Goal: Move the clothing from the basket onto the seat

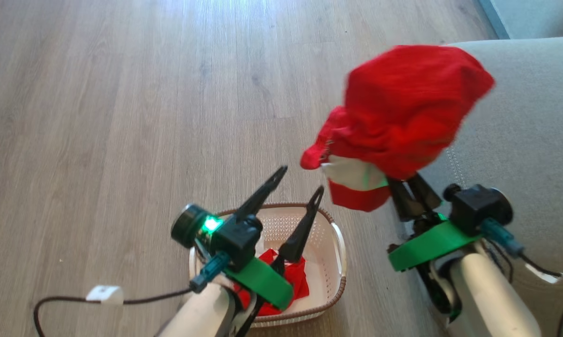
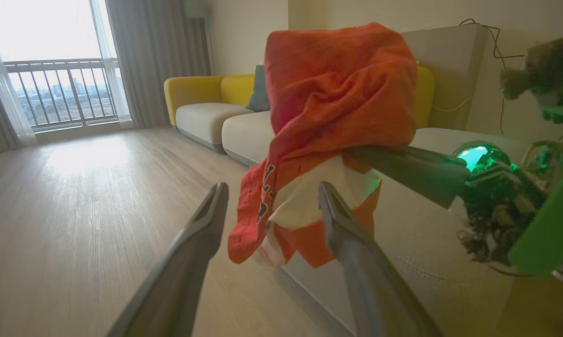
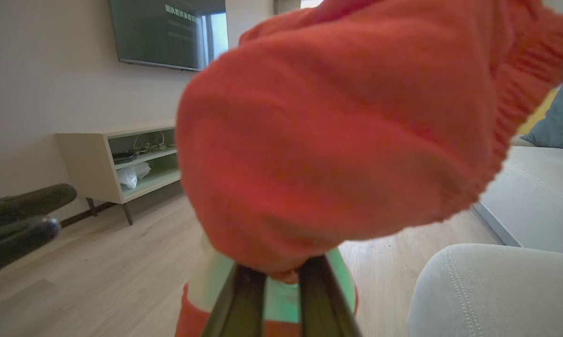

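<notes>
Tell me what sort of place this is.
Probably a home living room: a yellow-backed sofa by a curtained balcony window, a wall television above a low cabinet, and wood-plank floor.

The clothing (image 1: 403, 107) was soft, matt knitted cloth. The basket (image 1: 329, 262) was smooth perforated plastic. The seat (image 1: 524, 135) was matt woven upholstery, the floor (image 1: 122, 117) wood-grained.

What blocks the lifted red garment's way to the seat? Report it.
Nothing visible does. The garment hangs from the shut right end effector beside the seat, with no object between them.
</notes>
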